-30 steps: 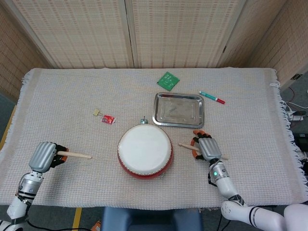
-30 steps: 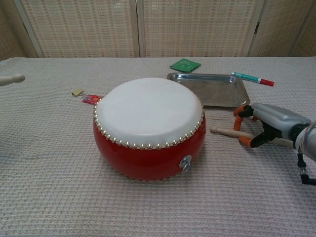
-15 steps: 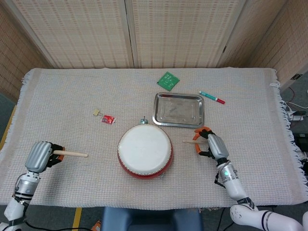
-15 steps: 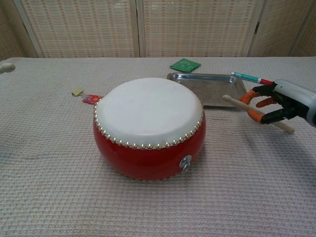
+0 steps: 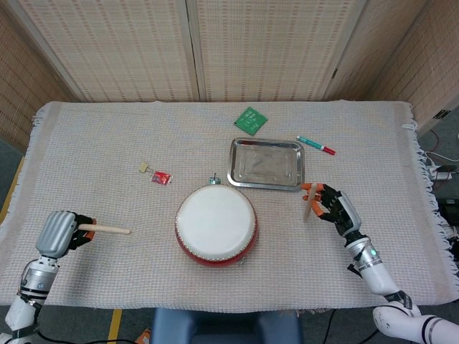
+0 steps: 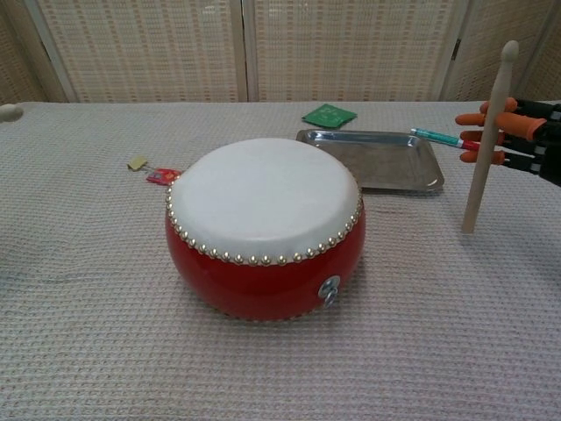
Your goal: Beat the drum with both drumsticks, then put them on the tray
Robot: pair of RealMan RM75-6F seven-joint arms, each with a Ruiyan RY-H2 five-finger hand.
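— What's on your far left?

— My left hand (image 5: 63, 231), fingers wrapped around a drumstick (image 5: 105, 229). The stick lies nearly level, its tip pointing toward the drum and well short of it. In the chest view only its rounded tip pokes in at the left edge.

— And between there and the drum?

— A small tan tag (image 5: 144, 168) and a red packet (image 5: 161, 178) on the woven cloth (image 5: 86, 143), just beside each other.

— The drum itself?

— The red drum (image 5: 216, 224) sits in the middle near my edge of the table, white skin up, studs round the rim. Neither stick touches it.

— Behind it?

— The metal tray (image 5: 266, 163), nothing in it. A green card (image 5: 250, 120) lies beyond the tray, and a teal pen with a red cap (image 5: 315, 145) is off its right corner.

— Your right side?

— My right hand (image 5: 332, 206) pinches the second drumstick (image 6: 487, 139) between orange-tipped fingers (image 6: 480, 117). The stick stands almost upright, knob on top, clear of the cloth, to the right of the drum and just in front of the tray's right corner.
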